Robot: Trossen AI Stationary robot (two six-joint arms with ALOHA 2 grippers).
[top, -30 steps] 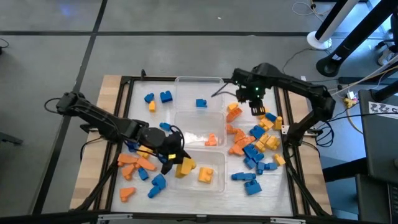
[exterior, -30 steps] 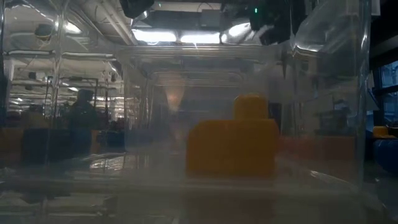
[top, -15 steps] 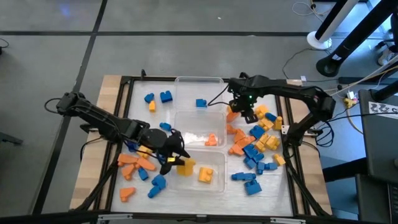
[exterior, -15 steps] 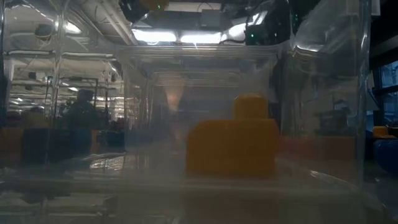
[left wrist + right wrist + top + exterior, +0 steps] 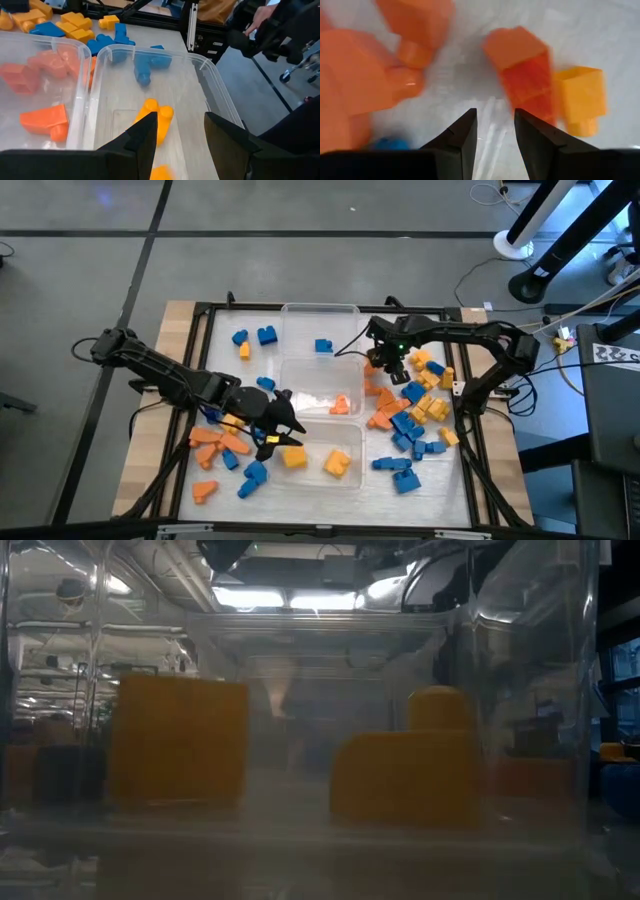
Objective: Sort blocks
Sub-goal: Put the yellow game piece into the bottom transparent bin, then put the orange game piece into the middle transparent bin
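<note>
In the right wrist view, an orange block [image 5: 355, 85] is blurred and cut off at nine o'clock. The low view's yellow blocks [image 5: 180, 745] show hazily through the clear tub wall [image 5: 530, 690].

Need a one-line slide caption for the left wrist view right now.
Left pincer open above a clear tub holding two yellow blocks, with an orange block in the neighbouring tub.

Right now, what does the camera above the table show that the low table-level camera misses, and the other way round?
Only the high view shows both arms, the left gripper at the near tub's edge, the right gripper over loose blocks, plus the blue block in the far tub and the orange block in the middle one. Only the low view shows ceiling lights beyond. Both show two yellow blocks in the near tub.
</note>
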